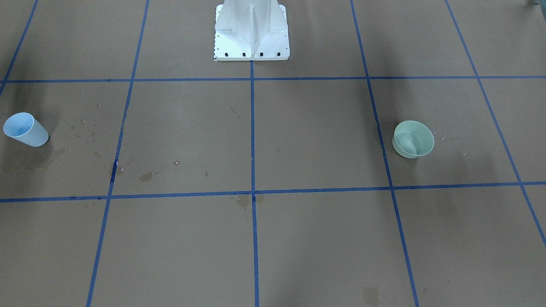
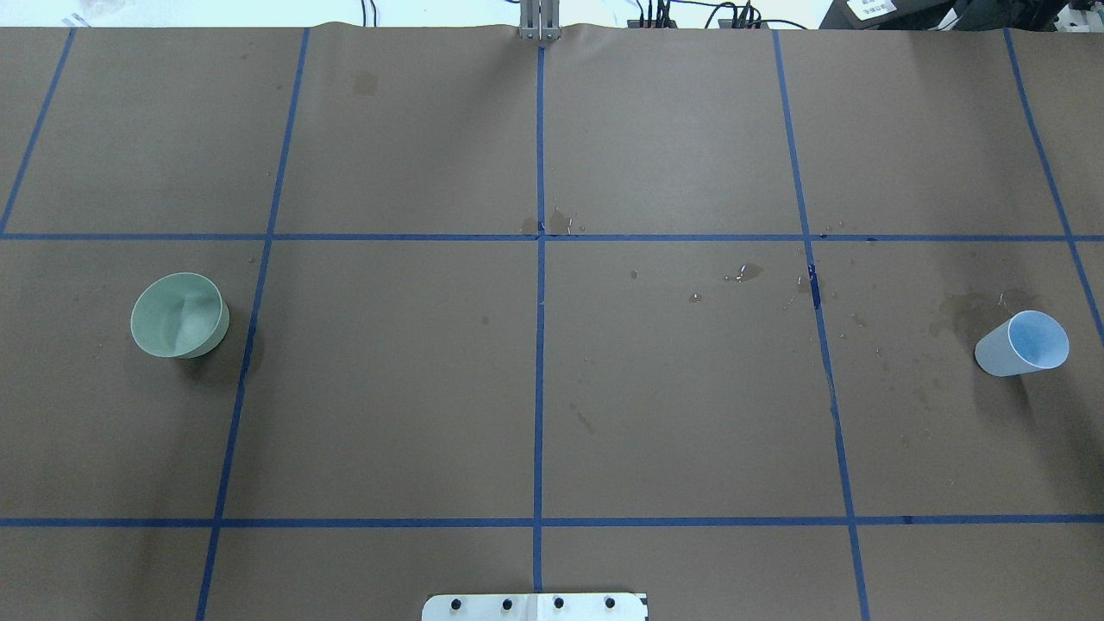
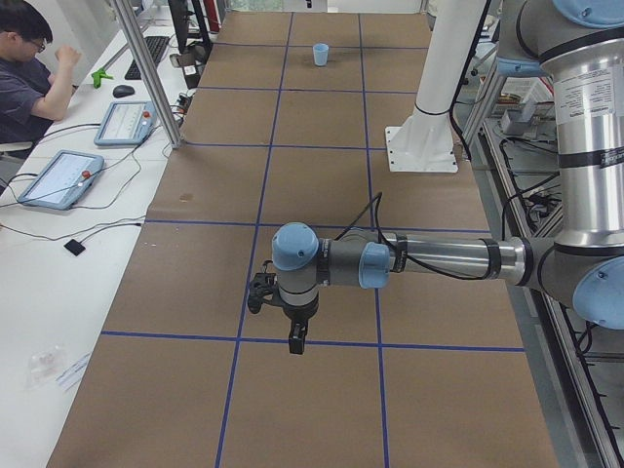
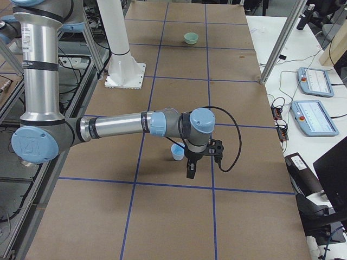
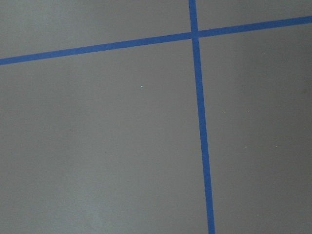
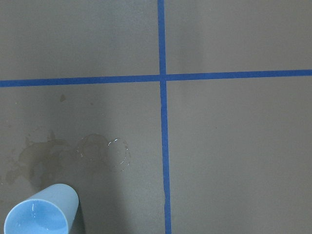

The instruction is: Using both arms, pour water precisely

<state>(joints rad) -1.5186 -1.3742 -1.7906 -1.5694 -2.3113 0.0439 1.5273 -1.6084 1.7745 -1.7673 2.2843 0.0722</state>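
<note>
A table covered in brown paper [image 2: 388, 388] is marked into large squares by blue tape lines [image 2: 539, 388]. A light blue plastic cup [image 2: 1022, 343] stands upright on the robot's right side. A pale green round bowl [image 2: 179, 315] sits well apart from it on the robot's left side. Neither is touched by anything.

The water [image 6: 114, 142] shows as small glassy droplets and darker damp stains on the paper beside the blue cup. A faint sheen glints inside the cup.

The left arm [image 3: 439, 258] reaches out over the table, its black left gripper [image 3: 295, 336] pointing down. The right arm [image 4: 119, 125] holds the black right gripper [image 4: 190, 170] pointing down near the blue cup. Whether either gripper's fingers are apart or together cannot be told.

A white metal pedestal base [image 1: 251, 38] stands at the robot's edge.
</note>
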